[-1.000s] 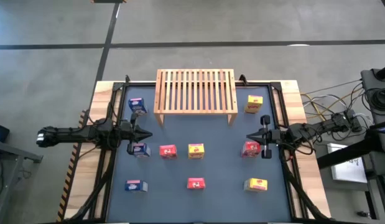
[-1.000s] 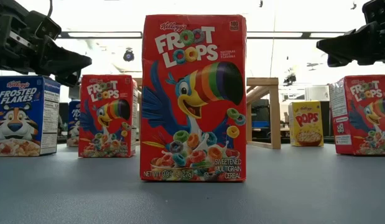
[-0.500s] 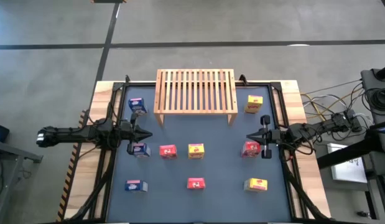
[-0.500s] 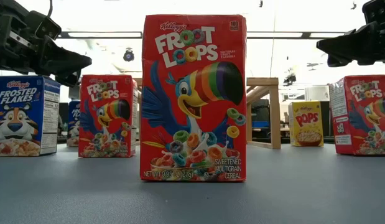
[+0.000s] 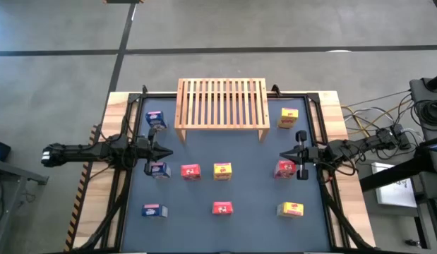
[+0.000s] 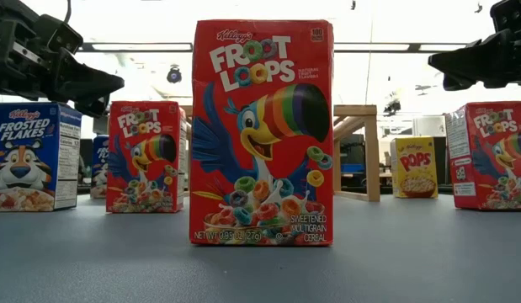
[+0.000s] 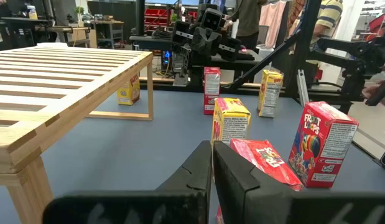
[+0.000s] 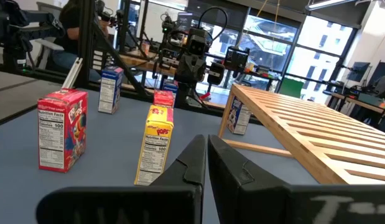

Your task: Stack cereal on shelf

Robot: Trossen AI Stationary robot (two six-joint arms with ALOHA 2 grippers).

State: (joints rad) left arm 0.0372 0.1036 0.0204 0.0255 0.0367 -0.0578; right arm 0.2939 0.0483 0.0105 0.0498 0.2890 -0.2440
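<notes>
You've got the shelf [image 5: 222,103] standing at the far-middle of the counter [image 5: 225,152], slats up, nothing on top of it. All nine cereal boxes sit on the counter surface.

Left pincer [image 5: 164,152] hangs over the left side, fingers pressed together, holding nothing. It's between the far-left blue box [image 5: 155,119] and the mid-left blue box [image 5: 157,169], just beside the latter. Third blue box [image 5: 154,210] stands near-left, well apart from the pincer.

Right pincer [image 5: 284,155] hangs over the right side, fingers also pressed together, empty. The red box [image 5: 285,169] sits just beside it on the near side. Yellow box [image 5: 289,117] is far-right, beside the shelf's right leg. Another yellow box [image 5: 291,209] lies near-right.

Mid row: red box [image 5: 191,171] w/ a yellow box [image 5: 222,170] to its right, close but apart. A third red box [image 5: 222,208] stands near-centre; in the low view it's upright, front face to the camera, filling the middle.

Left wrist view shows the shelf's edge alongside and the other arm across the counter; people stand in the room beyond, details unclear.
</notes>
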